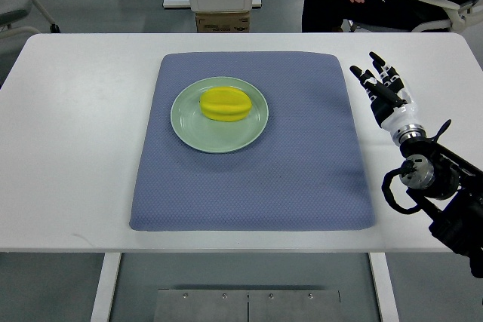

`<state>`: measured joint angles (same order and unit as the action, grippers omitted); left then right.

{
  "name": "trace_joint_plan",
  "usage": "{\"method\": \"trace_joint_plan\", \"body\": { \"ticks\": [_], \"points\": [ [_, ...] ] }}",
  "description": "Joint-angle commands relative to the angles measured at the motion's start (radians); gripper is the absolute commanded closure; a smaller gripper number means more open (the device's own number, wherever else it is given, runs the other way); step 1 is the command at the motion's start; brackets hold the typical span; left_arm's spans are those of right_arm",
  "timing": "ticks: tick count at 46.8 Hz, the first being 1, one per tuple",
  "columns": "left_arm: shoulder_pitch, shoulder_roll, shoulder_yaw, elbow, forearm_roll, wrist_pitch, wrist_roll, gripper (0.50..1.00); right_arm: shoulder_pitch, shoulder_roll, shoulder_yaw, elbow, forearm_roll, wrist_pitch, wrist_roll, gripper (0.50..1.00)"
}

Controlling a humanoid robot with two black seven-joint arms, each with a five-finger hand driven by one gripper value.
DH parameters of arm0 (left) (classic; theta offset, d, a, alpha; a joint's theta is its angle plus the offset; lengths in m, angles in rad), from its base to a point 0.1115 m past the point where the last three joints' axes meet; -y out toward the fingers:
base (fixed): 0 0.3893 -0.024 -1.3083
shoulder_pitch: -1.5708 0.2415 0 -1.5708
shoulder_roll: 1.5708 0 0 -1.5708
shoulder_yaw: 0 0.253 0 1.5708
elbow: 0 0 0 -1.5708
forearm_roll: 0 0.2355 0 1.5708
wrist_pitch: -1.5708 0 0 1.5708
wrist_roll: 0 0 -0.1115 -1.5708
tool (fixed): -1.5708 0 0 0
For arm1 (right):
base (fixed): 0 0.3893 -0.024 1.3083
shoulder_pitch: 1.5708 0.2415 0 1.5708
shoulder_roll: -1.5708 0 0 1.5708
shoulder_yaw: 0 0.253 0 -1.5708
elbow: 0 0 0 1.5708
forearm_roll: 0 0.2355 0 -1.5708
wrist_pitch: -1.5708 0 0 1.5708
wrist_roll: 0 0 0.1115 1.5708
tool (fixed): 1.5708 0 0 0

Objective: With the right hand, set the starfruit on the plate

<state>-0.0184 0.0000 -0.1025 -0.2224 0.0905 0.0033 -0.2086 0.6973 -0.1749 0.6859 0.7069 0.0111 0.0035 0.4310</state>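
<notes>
Right hand point(383, 90) hovers empty at the frame's right, fingers spread, off the mat. We see the starfruit point(224, 104) lying on the plate point(186, 125), centre-left. It looks light, waxy, probably bruisable; we would grip across its ridges.

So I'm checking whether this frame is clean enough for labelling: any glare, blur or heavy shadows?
Top view: even, soft lighting; the starfruit and plate are sharp, with no strong glare. Top view: only a faint shadow under the edges of the blue mat on the white table. Top view: the right robot hand is in focus, fingers spread, holding nothing.
</notes>
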Motion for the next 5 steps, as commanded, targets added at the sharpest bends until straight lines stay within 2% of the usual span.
{"method": "trace_joint_plan", "body": {
  "ticks": [1,5],
  "points": [
    [0.0,0.0,0.0,0.0,0.0,0.0,0.0,0.5,-0.001,0.0,0.0,-0.001,0.01,0.006,0.0,0.5],
    [0.0,0.0,0.0,0.0,0.0,0.0,0.0,0.5,-0.001,0.0,-0.002,-0.006,0.012,0.007,0.0,0.5]
  ]
}}
